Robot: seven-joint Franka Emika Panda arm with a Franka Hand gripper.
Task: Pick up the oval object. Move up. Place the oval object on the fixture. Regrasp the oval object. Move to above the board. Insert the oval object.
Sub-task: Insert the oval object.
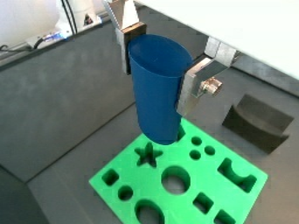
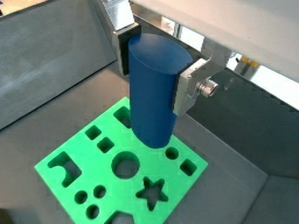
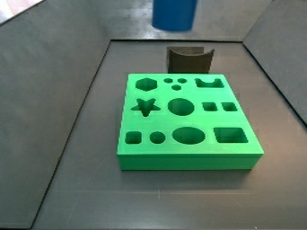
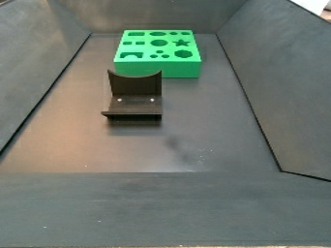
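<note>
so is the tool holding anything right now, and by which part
Yes. The tool is shut on the blue oval peg, gripping its upper end between the two silver fingers. The peg hangs upright above the green board.

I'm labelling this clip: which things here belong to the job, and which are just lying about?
Part of the job:
- smooth blue plastic oval peg, clamped in the gripper above the board
- bright green cut-out board
- dark notched fixture, bare

Lying about:
- nothing else visible
</note>
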